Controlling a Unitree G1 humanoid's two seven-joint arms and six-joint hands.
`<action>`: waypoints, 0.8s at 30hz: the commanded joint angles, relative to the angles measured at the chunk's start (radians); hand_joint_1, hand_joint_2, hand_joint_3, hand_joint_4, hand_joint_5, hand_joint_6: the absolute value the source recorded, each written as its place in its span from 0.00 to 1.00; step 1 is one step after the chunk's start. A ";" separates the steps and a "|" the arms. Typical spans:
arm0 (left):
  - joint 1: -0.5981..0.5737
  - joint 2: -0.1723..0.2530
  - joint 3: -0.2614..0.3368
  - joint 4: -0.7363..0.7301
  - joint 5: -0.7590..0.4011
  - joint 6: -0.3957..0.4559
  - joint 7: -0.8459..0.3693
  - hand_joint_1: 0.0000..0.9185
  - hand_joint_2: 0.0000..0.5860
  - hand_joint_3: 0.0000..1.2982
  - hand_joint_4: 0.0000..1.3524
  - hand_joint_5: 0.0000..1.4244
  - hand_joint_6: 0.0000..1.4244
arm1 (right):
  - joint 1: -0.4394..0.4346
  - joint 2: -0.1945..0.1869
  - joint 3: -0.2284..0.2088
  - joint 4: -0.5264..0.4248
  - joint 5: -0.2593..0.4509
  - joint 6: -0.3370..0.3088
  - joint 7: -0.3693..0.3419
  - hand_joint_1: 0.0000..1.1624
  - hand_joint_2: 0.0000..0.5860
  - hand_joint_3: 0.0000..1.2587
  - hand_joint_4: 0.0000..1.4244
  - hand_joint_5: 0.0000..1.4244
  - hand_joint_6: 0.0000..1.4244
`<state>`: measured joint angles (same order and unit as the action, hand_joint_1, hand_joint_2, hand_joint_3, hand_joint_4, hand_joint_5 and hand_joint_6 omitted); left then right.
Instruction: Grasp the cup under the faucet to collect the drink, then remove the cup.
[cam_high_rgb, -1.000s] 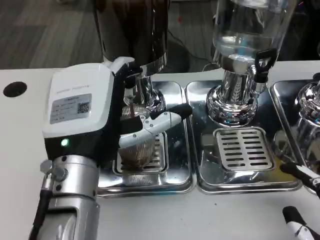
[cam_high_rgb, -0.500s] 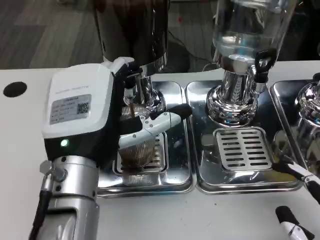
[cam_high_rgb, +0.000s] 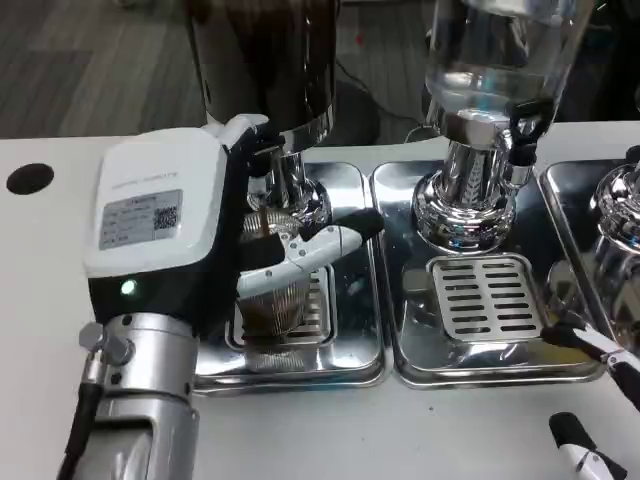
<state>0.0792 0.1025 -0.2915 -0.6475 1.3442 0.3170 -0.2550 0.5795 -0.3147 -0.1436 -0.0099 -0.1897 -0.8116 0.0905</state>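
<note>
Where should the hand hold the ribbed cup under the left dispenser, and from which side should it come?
Grip the cup around its ribbed side wall, about mid-height, coming from the robot's left. The cup stands upright on the drip tray with the faucet above its mouth, so a grasp from above looks blocked.

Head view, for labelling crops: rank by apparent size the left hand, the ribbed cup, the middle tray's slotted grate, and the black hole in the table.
1. left hand, nearest the camera, so inflated
2. slotted grate
3. ribbed cup, partly hidden by fingers
4. black hole
</note>
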 joint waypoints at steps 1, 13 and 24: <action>0.029 0.004 -0.014 0.018 -0.012 -0.021 -0.022 0.04 0.06 0.28 0.29 0.41 0.62 | -0.001 0.004 0.000 -0.012 0.008 0.001 -0.003 0.49 0.62 0.20 0.11 0.09 0.04; 0.088 0.000 0.073 -0.025 -0.227 -0.108 0.197 0.00 0.02 0.00 0.00 0.12 0.49 | 0.000 0.004 0.004 -0.005 0.014 0.001 0.000 0.49 0.62 0.20 0.11 0.09 0.04; 0.217 0.091 0.050 -0.079 -0.005 -0.140 0.052 0.00 0.06 0.04 0.00 0.09 0.32 | -0.002 -0.002 0.027 -0.041 0.095 0.048 0.035 0.49 0.49 0.20 0.11 0.11 0.06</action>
<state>0.2606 0.1724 -0.2332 -0.7011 1.2800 0.1930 -0.1574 0.5769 -0.3145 -0.1256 -0.0211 -0.1401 -0.7928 0.1040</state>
